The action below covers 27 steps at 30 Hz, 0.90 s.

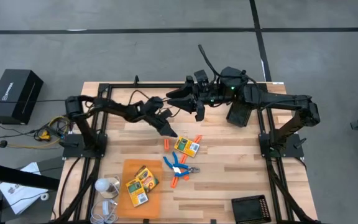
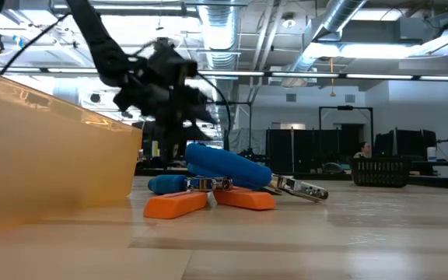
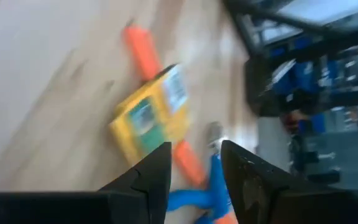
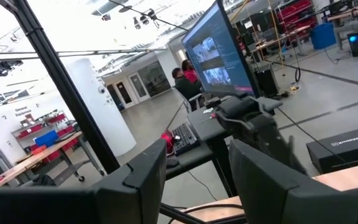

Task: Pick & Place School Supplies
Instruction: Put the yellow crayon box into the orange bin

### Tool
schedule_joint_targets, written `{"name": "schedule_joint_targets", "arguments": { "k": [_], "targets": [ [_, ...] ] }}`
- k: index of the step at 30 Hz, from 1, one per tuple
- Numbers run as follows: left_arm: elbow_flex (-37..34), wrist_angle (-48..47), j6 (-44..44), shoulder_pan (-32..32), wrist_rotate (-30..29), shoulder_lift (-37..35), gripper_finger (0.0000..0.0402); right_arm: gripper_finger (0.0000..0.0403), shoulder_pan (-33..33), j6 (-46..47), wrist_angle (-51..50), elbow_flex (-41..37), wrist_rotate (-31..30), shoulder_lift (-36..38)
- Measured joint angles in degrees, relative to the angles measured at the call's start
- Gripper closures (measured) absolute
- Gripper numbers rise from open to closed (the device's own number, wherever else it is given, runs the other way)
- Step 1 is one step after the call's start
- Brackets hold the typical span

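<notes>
The left gripper [image 1: 168, 131], fingers spread and empty, hangs just beside the small yellow-and-green cardboard crayon box [image 1: 187, 147] on the table.

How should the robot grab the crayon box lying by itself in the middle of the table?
Come straight down with the left pincer and pinch the lone crayon box across its two long edges. It lies flat, but orange sticks crowd its long sides.
</notes>
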<state>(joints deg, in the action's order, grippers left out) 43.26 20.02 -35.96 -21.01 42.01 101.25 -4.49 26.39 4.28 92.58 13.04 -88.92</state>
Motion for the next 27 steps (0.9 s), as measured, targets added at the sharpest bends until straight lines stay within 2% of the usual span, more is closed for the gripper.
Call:
{"name": "schedule_joint_targets", "arguments": {
  "k": [3,15,27],
  "targets": [
    [0.9,-2.2,2.1,-0.9,0.0,2.2,0.0266,0.0237,0.1,0.0,-0.2,0.0,0.0,0.0],
    [1.3,-1.7,2.8,-1.3,-1.2,6.1,0.0266,0.0236,0.0,-0.9,-0.5,0.0,0.5,0.0],
    [3.4,-3.3,3.8,-0.2,-3.1,7.3,0.0266,0.0234,0.0,-0.9,-0.4,0.0,1.0,0.0]
  ]
}}
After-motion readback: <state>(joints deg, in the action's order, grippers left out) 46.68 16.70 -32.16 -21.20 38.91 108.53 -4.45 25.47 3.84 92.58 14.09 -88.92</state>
